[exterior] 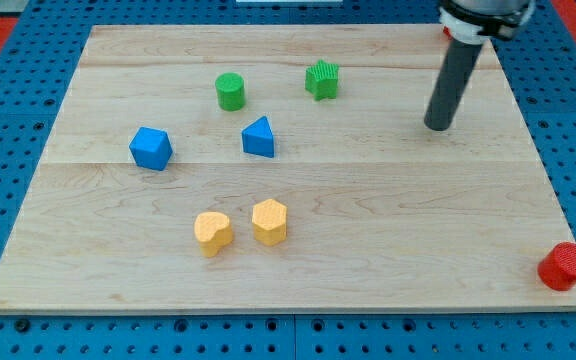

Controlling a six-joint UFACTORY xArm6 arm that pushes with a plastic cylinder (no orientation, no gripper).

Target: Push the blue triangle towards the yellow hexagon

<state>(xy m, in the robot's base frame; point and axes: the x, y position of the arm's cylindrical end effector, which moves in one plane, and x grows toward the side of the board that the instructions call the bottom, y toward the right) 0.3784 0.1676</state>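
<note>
Rod (455,75) top cut off above.

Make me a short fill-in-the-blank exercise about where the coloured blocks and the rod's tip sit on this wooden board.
1. My tip stands toward the view's ____ of the blue triangle block.
2. The yellow hexagon block lies toward the view's ____ of the blue triangle.
3. The block at the wooden board's bottom right corner is the ____ cylinder.
4. Beside the yellow hexagon, on its left, sits the yellow ____ block.

Missing words: right; bottom; red; heart

Blue triangle (258,138) lies apart, above yellow hexagon (269,221), apparently flat.
</note>
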